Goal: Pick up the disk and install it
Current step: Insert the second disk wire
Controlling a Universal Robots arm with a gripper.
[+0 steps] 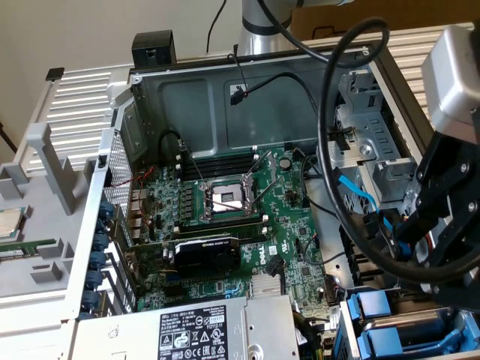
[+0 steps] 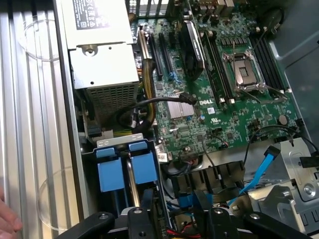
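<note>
Between the fingers [image 2: 172, 195] no part is clamped: they stand apart, and only loose red and blue wires [image 2: 182, 205] show in the gap beneath them. In the exterior view the fingers [image 1: 433, 234] hang over the drive bay corner of the open computer case [image 1: 150, 90].

Just beside the fingers, two blue frames [image 2: 124, 169] sit side by side in the bay. The disk is judged to be one of these. No labelled face shows, so it cannot be told which frame carries it or whether it is fully seated.

Hazards from this position:

1. Wire snag. The wires lie directly under the fingertips. Closing or descending here could pinch them or pull a connector.
2. Data cable. A light blue flat cable [image 2: 260, 169] runs near the fingers on the side away from the frames. A sideways move could hook it.
3. Wrong contact. A misaligned finger could strike the frame latch or the power supply [image 2: 102, 55] beyond the frames.
4. Personnel. A hand [image 2: 7, 219] rests on the ribbed surface [image 2: 30, 124], well apart from the fingers but within the work area.
</note>
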